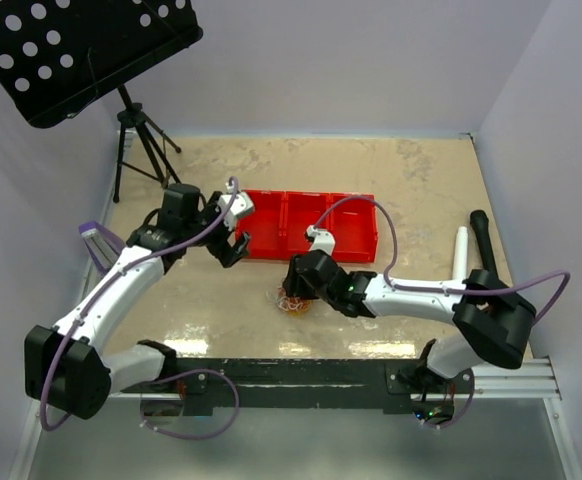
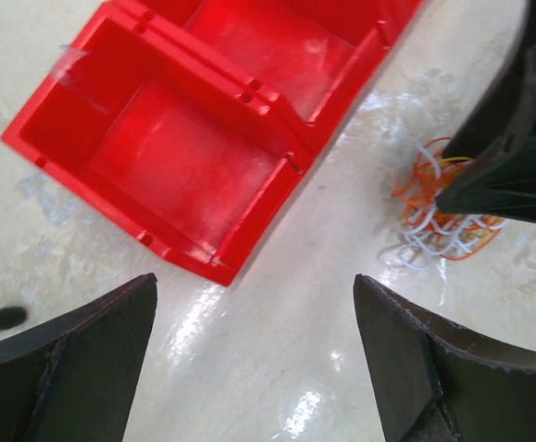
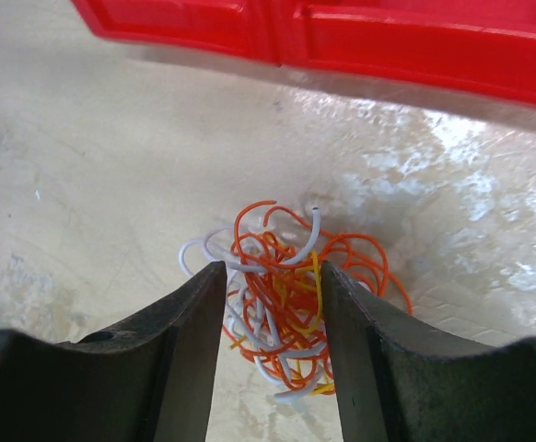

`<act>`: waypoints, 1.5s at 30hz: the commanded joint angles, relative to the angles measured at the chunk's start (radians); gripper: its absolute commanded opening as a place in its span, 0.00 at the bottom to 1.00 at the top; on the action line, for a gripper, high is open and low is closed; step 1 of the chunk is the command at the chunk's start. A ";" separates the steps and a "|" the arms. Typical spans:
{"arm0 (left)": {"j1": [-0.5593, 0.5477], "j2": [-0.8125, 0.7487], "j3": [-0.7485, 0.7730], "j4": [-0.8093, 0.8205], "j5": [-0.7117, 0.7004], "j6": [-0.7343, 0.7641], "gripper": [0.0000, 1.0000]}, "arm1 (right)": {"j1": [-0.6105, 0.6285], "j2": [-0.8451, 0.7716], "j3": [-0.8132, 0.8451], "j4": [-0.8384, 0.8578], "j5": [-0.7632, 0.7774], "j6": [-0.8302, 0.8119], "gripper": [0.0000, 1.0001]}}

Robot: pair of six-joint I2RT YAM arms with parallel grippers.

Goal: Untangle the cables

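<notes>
The cables (image 1: pixel 293 301) are a small tangled ball of thin orange, white and yellow cords lying on the table just in front of the red tray (image 1: pixel 306 193). My right gripper (image 1: pixel 297 289) is down over them. In the right wrist view its fingers (image 3: pixel 190 322) stand on either side of the cables (image 3: pixel 286 308), part-way closed, with loops spilling past both sides. My left gripper (image 1: pixel 233 246) hovers wide open above bare table (image 2: pixel 255 278) beside the tray's left end (image 2: pixel 250 221), holding nothing. From there the cables (image 2: pixel 438 221) show at the right, partly under the right gripper's finger (image 2: pixel 517 157).
The red tray (image 3: pixel 388 37) has three compartments and lies across the table's middle. A black perforated music stand (image 1: pixel 81 50) on a tripod (image 1: pixel 136 140) fills the back left corner. A white cylinder (image 1: pixel 461 250) and a black one (image 1: pixel 479 235) lie at the right. Walls enclose the table.
</notes>
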 commanded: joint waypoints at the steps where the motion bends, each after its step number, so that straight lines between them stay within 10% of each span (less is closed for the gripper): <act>1: -0.079 -0.024 -0.046 -0.013 0.082 0.086 0.91 | 0.039 0.002 0.004 0.039 -0.015 0.014 0.49; 8: -0.306 0.055 -0.094 -0.048 0.024 0.241 0.91 | 0.092 -0.001 -0.076 0.066 -0.003 0.058 0.48; 26: -0.315 0.276 -0.065 0.129 0.149 0.353 0.99 | 0.092 -0.038 -0.138 0.097 -0.003 0.043 0.29; 34: -0.315 0.299 -0.057 0.078 0.231 0.433 0.58 | 0.092 -0.022 -0.127 0.097 -0.003 0.027 0.30; 45: -0.329 0.306 -0.097 0.148 0.169 0.447 0.56 | 0.092 -0.073 -0.130 0.071 0.005 0.021 0.31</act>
